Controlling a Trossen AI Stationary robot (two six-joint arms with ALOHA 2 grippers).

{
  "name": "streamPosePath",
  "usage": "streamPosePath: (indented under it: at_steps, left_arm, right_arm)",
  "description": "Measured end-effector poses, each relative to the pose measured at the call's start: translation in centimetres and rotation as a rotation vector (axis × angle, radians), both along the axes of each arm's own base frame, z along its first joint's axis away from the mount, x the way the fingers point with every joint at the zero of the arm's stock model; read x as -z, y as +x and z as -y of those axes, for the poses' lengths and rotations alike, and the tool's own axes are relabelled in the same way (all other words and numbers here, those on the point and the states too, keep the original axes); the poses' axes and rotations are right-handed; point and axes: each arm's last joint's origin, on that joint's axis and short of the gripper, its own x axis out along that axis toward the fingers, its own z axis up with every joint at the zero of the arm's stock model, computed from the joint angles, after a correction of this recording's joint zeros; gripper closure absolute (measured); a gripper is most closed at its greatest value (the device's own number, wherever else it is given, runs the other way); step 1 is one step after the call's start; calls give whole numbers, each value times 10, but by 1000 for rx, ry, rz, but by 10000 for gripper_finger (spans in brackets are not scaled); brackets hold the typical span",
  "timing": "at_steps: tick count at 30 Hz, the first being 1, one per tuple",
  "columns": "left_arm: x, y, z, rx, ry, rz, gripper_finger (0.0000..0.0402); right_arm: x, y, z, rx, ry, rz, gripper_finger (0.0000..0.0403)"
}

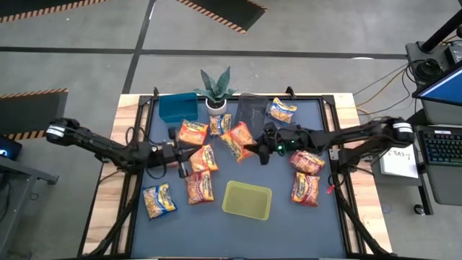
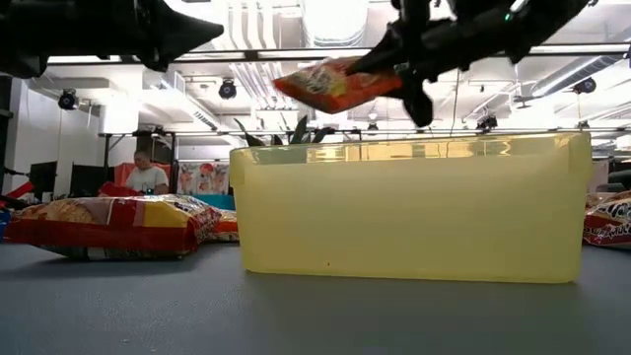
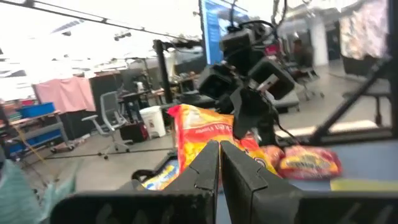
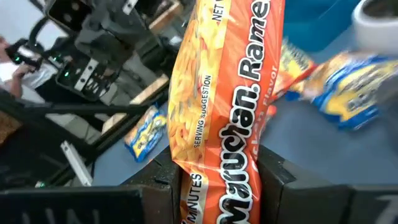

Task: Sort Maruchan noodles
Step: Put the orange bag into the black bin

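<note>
Low view: dark table [image 2: 315,316], bright workshop.

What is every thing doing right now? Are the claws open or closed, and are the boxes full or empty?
right gripper: shut on the orange packet.
orange packet: lifted off the table, tilted.
left gripper: shut, holding nothing.
yellow-green bin: upright, empty.
blue bin: upright, nothing seen inside.
dark clear bin: upright, nothing seen inside.
other packets: lying flat on the table.
</note>
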Motion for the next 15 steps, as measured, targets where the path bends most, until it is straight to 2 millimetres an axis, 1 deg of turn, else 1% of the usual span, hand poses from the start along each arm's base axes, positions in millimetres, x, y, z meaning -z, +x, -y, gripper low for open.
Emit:
streamPosePath:
  at_steps: [2, 6, 9, 13, 15]
  left_arm:
    - [-6, 0, 0, -15, -8, 23, 402]
    - [-21, 1, -1, -47, 0, 65, 402]
    - [-31, 3, -1, -71, -12, 85, 402]
    - [-35, 8, 1, -56, -3, 38, 402]
    - [-38, 10, 2, -56, -3, 20, 402]
  right_arm:
    - [-9, -8, 5, 52, -14, -65, 294]
    - [-31, -16, 20, 141, -63, -219, 294]
    - [-52, -22, 32, 195, -103, -341, 294]
    - [-73, -27, 50, 285, -181, -506, 294]
    - [-79, -28, 60, 300, -262, -604, 294]
